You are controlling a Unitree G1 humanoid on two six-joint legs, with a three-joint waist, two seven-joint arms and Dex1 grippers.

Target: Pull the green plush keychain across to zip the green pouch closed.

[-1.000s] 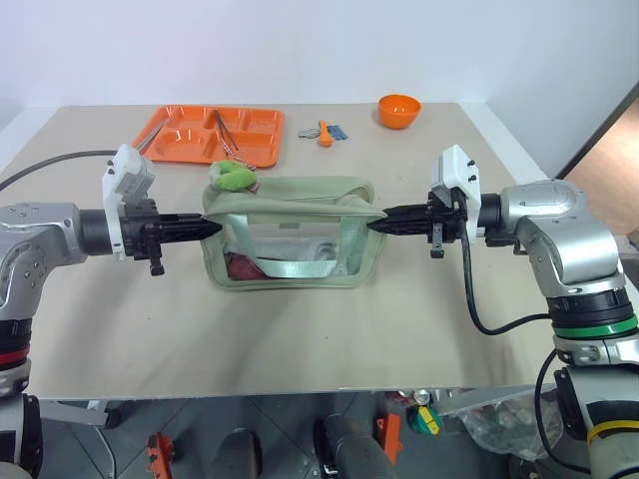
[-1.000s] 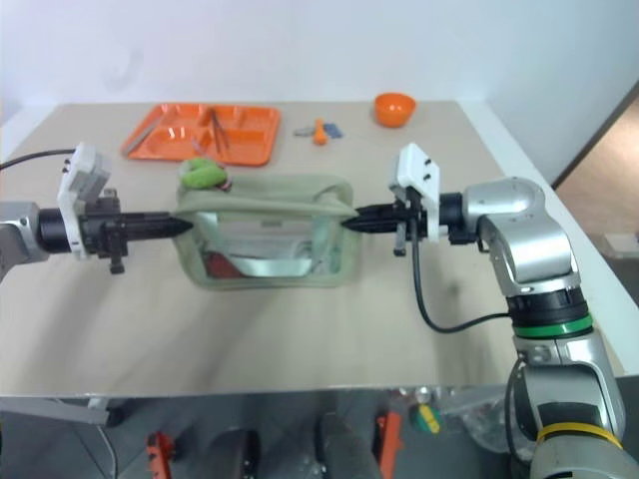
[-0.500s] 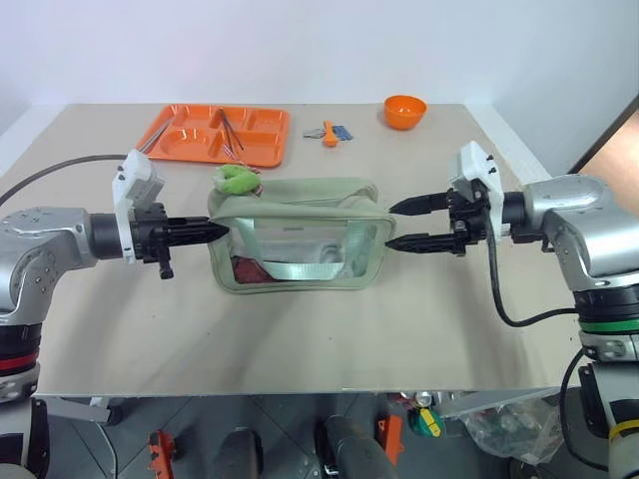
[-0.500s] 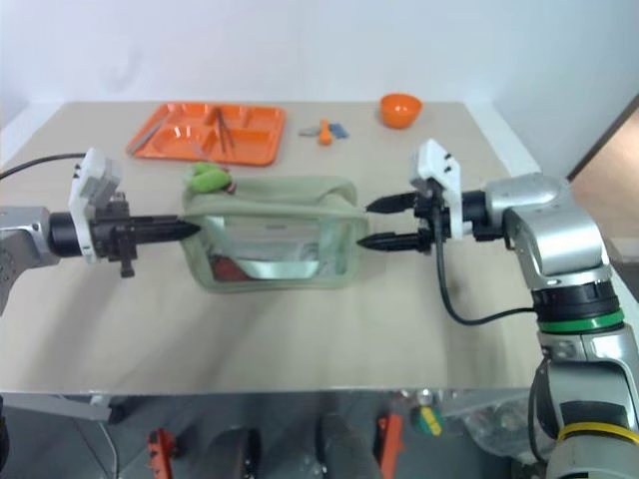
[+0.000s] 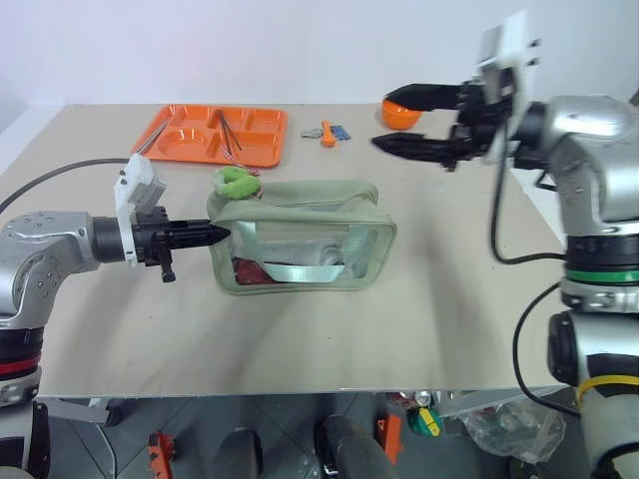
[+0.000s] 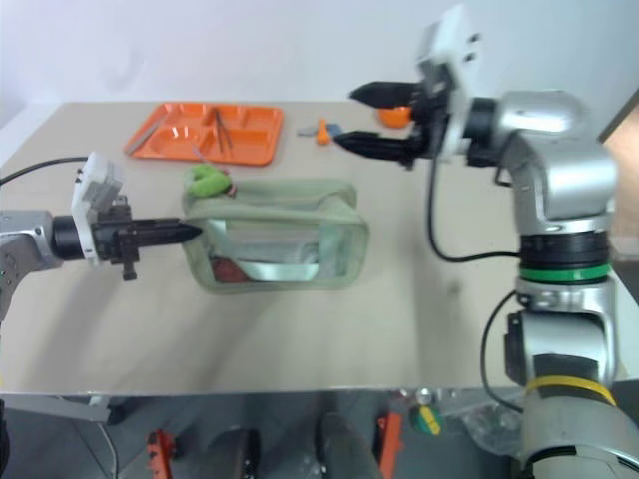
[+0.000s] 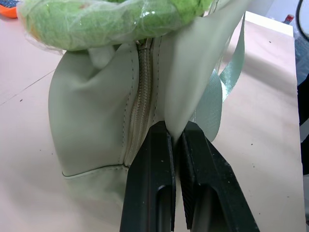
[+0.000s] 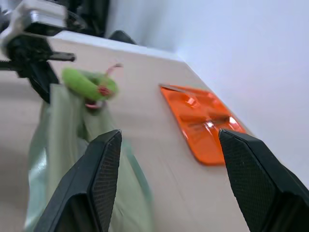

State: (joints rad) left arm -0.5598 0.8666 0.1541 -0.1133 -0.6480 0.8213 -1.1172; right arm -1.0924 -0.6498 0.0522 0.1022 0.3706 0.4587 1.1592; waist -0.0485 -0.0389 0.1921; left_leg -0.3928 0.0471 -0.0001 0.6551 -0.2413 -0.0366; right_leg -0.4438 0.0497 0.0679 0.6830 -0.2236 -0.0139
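The green pouch point(image 5: 300, 205) lies mid-table, its clear window facing me and a green strap hanging across the front. The green plush keychain point(image 5: 237, 180), a lime fuzzy lump, sits on the pouch's top left corner. My left gripper point(image 5: 222, 235) is level and shut on the fabric at the pouch's left end. In the left wrist view the fingers point(image 7: 149, 183) pinch that fabric beside the zipper, under the keychain point(image 7: 111, 19). My right gripper point(image 5: 381, 120) hangs open, well above the table and up-right of the pouch, holding nothing. From the right wrist, the keychain point(image 8: 89, 84) lies ahead to the left.
An orange tray point(image 5: 180, 150) with utensils sits at the back left of the table point(image 5: 300, 329). Small blue and orange items point(image 5: 327, 132) lie behind the pouch. An orange bowl point(image 5: 399, 118) stands at the back, right behind the raised right gripper.
My right gripper let go of the pouch's right end, opened and rose up and away. The pouch's right end slackened. The left gripper kept its grip and stayed in place.
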